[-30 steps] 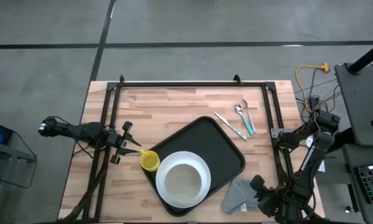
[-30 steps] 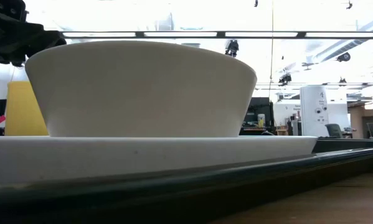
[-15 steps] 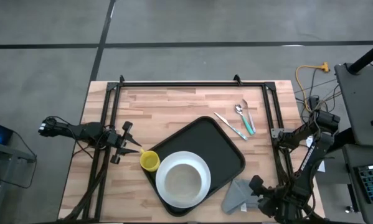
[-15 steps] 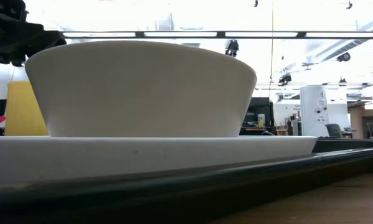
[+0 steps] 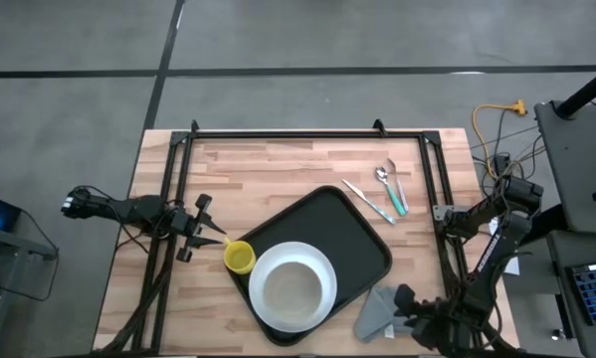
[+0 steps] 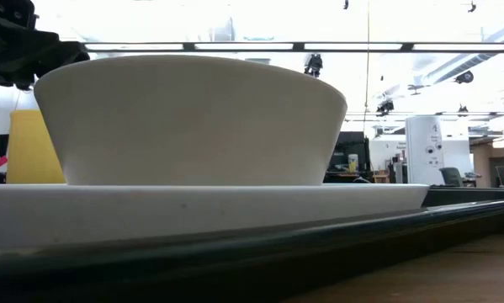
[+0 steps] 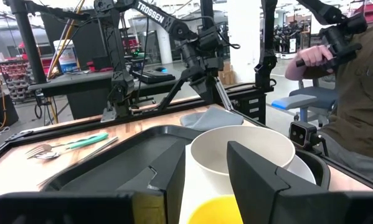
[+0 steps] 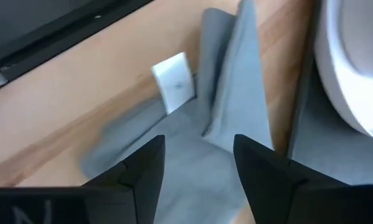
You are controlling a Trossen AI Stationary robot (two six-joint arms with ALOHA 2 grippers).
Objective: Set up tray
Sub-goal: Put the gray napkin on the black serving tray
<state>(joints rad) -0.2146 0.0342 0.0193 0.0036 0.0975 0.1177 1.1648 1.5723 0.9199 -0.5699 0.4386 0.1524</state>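
The black tray (image 5: 362, 234) lies slantwise mid-table. On its near end sits a white plate (image 5: 259, 298) with a white bowl (image 5: 296, 288) on it. A yellow cup (image 5: 240, 258) stands at the tray's left edge, just past the open fingers of my left gripper (image 5: 221, 241); its rim (image 7: 217, 211) shows between them. A grey cloth (image 5: 377, 313) lies flat on the table by the tray's near right corner. My right gripper (image 8: 198, 146) is open and slants down over it; I cannot tell if the fingers touch it.
A fork, a spoon and a teal-handled knife (image 5: 387, 194) lie on the wood right of the tray's far end. A black frame (image 5: 298, 132) borders the table's far and side edges. A person (image 7: 354, 74) sits beyond the table's near side.
My right gripper has tipped a little farther down over the grey cloth. Tray, plate, bowl, cup and my left arm stay as they were.
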